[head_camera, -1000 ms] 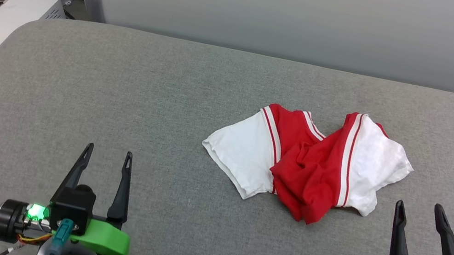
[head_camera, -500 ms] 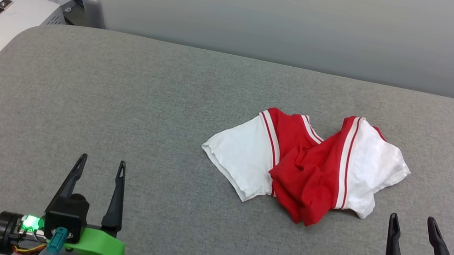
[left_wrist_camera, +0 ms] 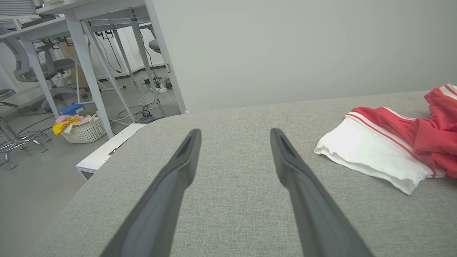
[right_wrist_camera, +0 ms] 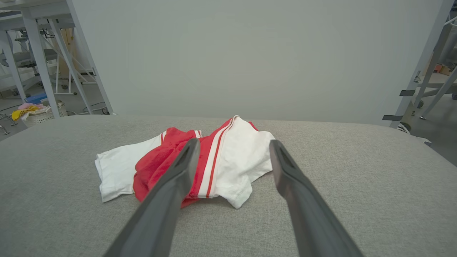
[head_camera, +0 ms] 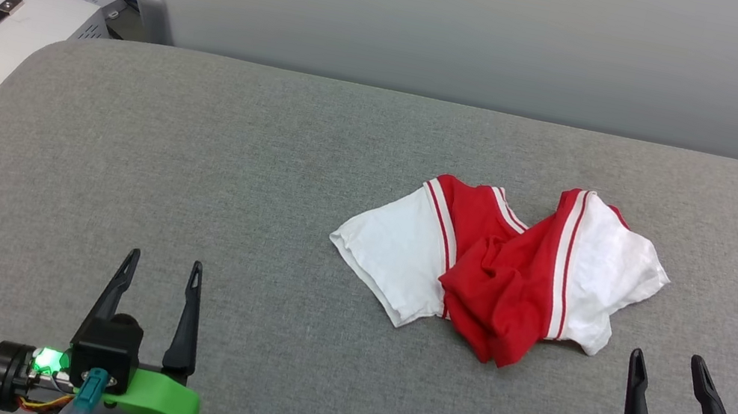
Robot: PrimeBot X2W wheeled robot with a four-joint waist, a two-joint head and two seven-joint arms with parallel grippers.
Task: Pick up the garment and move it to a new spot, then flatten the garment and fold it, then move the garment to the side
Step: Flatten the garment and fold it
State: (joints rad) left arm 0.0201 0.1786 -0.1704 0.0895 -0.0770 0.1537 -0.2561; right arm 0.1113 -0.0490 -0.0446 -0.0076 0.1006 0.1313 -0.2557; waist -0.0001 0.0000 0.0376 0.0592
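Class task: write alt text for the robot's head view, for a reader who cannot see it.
A crumpled red T-shirt with white sleeves lies on a grey padded table, right of centre. The left gripper and right gripper point up from the bottom corners, both open and clear of the shirt.

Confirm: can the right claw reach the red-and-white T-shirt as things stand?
Probably yes. The right claw is open and points toward the T-shirt, which lies just ahead of it. Only bare grey padding lies between them, and nothing blocks the approach.
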